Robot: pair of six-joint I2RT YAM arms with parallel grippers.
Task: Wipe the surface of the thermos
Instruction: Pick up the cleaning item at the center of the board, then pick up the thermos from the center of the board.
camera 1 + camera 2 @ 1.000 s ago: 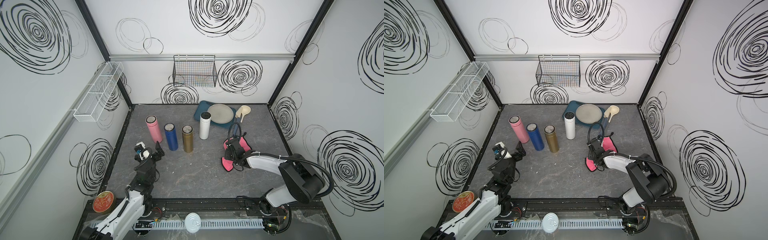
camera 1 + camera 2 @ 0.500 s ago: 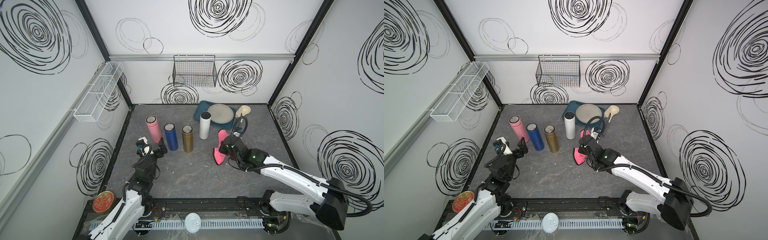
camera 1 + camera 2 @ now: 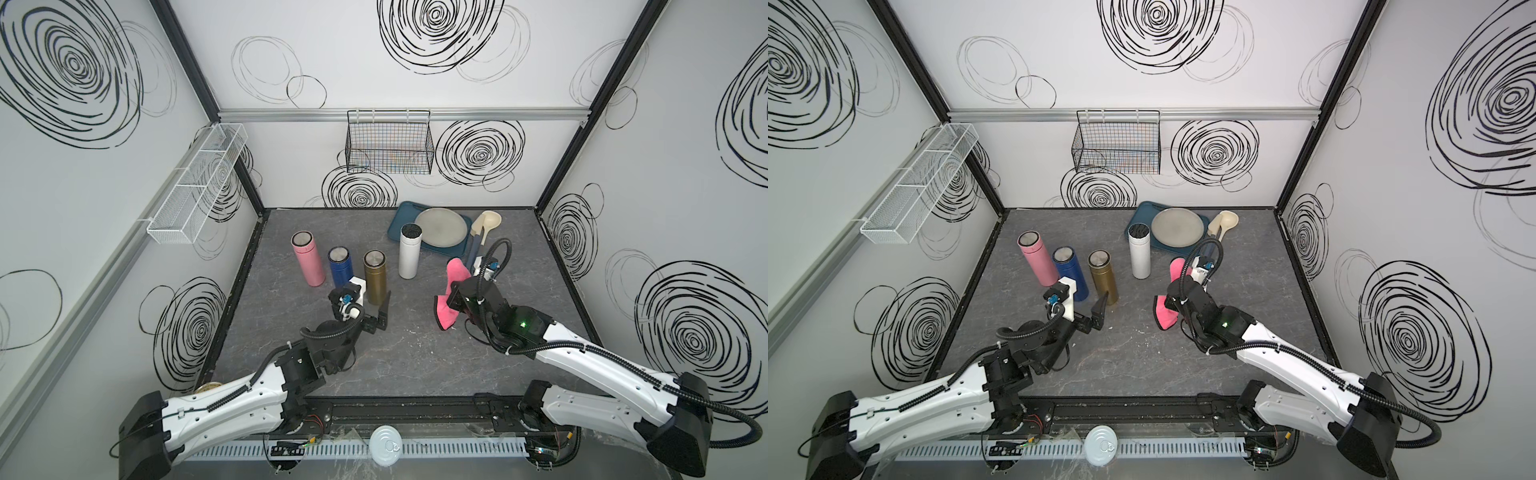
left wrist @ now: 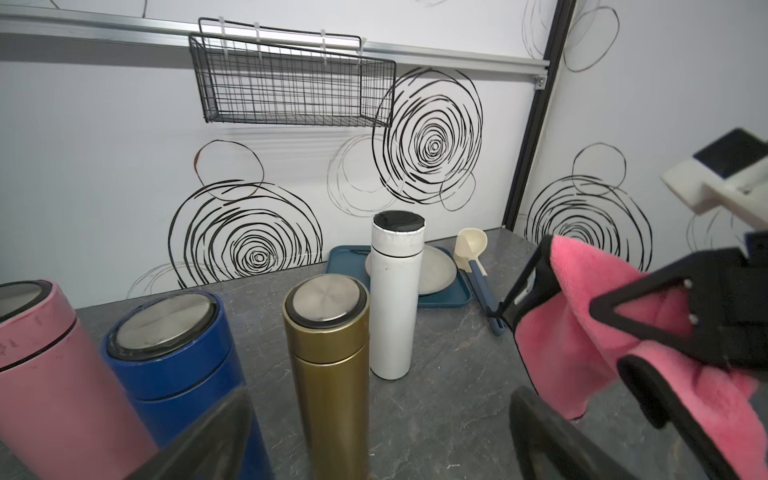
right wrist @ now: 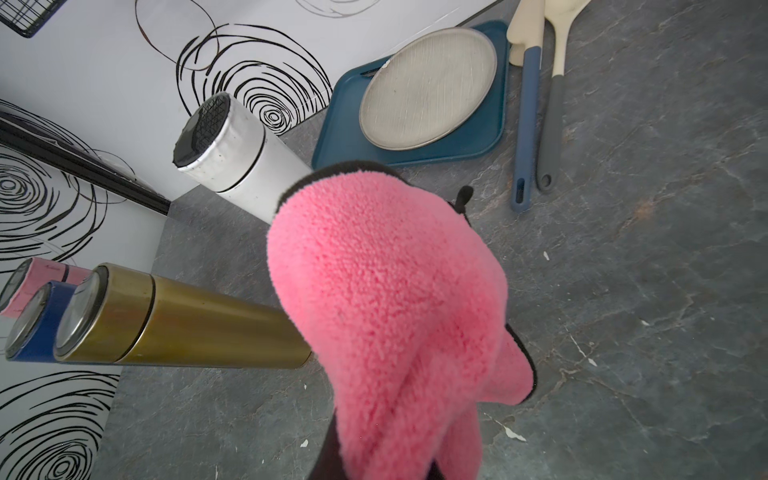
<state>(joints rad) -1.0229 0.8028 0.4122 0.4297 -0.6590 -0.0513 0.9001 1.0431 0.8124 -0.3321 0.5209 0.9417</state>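
Currently, gold thermos (image 3: 375,276) is stood upright between blue thermos (image 3: 341,270) and white thermos (image 3: 409,255), just ahead of widely spread left gripper (image 4: 380,411); pink cloth (image 3: 455,274) is clamped in right gripper (image 3: 451,301) nearby.

In both top views the camera sits high above the near edge of the bench (image 3: 415,365), looking down and toward the back wall (image 3: 291,166), taking in the whole bench. The left wrist view is low, close behind the gold thermos (image 4: 328,353), facing that wall. The right wrist view looks steeply down past the cloth (image 5: 386,291), very near it. Both wrist views share the white thermos (image 4: 392,311) and tray (image 4: 440,299).
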